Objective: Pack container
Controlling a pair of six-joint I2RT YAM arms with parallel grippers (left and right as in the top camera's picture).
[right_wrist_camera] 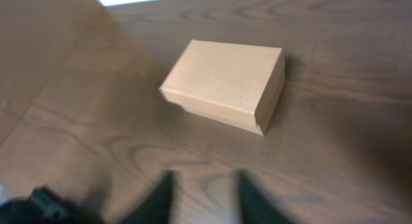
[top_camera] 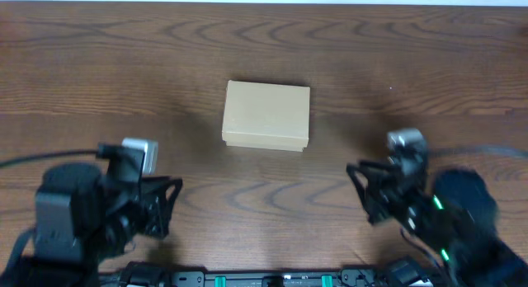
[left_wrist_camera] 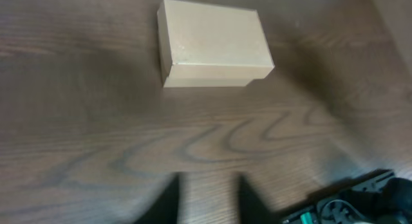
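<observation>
At the near edge, the left end effector (left_wrist_camera: 209, 201) hangs above the bare wood, its two dark fingers (left_wrist_camera: 170, 198) parted with a clear gap and nothing between them. The right end effector (right_wrist_camera: 203, 198) is likewise partly open and empty, high over the surface (top_camera: 124, 56). Beyond both, roughly midway between them and well apart from either, the box (top_camera: 266, 114) lies flat on the surface with its lid shut. Past it, the wood grain runs to the far edge.

Left arm (top_camera: 99, 206), right arm (top_camera: 417, 196) — both jaws parted, empty
</observation>
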